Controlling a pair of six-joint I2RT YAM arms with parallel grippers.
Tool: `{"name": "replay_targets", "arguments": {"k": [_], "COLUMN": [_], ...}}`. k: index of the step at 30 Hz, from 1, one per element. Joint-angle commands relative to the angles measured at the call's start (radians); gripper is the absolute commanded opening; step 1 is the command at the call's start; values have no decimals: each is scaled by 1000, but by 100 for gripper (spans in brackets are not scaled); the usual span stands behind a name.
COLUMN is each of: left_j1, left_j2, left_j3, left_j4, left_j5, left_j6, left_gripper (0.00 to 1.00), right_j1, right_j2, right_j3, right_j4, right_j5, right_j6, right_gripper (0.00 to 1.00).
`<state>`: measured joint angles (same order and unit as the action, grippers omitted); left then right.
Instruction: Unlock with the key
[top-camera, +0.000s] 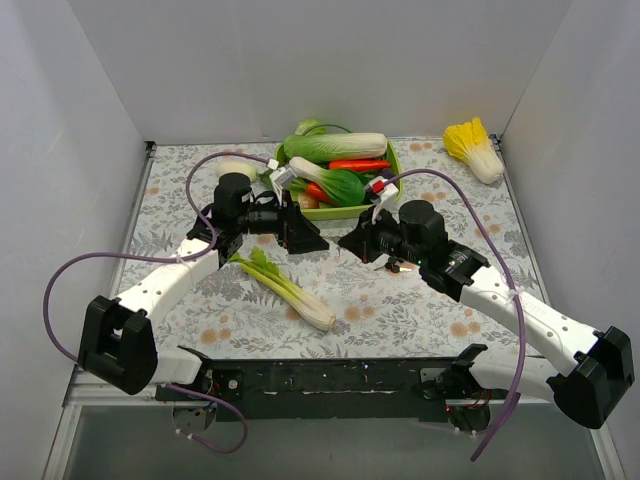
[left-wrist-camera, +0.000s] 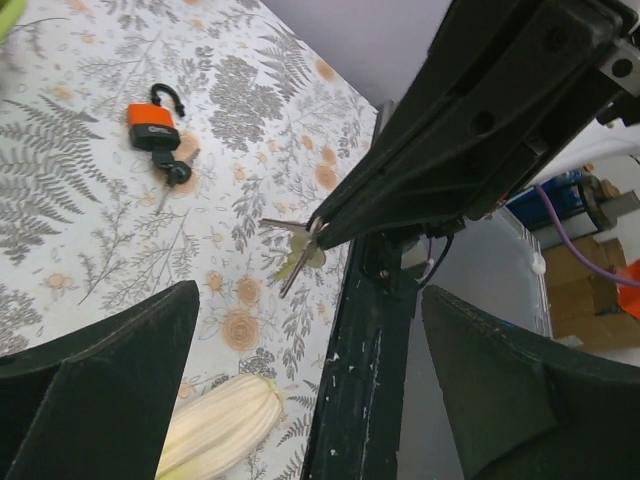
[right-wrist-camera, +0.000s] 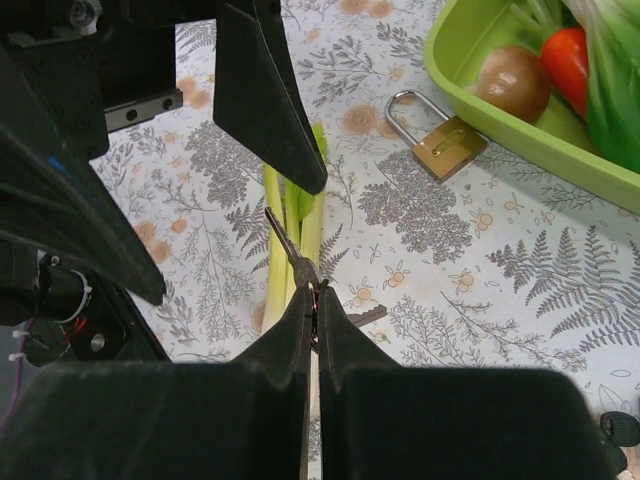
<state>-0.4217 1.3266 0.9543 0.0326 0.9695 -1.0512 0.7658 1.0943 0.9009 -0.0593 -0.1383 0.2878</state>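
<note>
Right hand (right-wrist-camera: 312, 300) clamped tight on key (right-wrist-camera: 287, 240), blade poking forward, high over tabletop (right-wrist-camera: 480, 260). My left hand (top-camera: 300, 235) spread wide, holding nothing. Brass padlock (right-wrist-camera: 445, 145) lies shut beside green tray (right-wrist-camera: 520, 135), well apart from key. My guess: pickup done, inserting and turning not yet.

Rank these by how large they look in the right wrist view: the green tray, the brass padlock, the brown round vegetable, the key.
1. green tray, though the frame cuts it off.
2. brass padlock and brown round vegetable: about alike, so unranked.
3. key, a thin sliver, partly hidden in the shut right gripper.
</note>
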Motion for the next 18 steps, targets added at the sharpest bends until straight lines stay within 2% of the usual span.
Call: {"name": "replay_targets", "arguments": {"k": [1,6,14,18], "left_j1": [-45,-72,-78,-80], "left_j2": [6,22,25,25], "left_j3": [-3,6,12,15], "left_j4": [7,-13,-26,-26], "left_j5": [63,46,9,-6], "left_j6": [30,36,43,49], "left_gripper": [89,76,45,37], "right_j1": [-3,-5,-3,-3], "right_j2": [-24,-30,-31,-30], "right_j3": [10,6,6,9], "right_j4": [-5,3,6,3], "right_j5": [-52,-64,-78,-90], "right_j6": [22,31,34,33], "right_gripper": [1,1,1,1]}}
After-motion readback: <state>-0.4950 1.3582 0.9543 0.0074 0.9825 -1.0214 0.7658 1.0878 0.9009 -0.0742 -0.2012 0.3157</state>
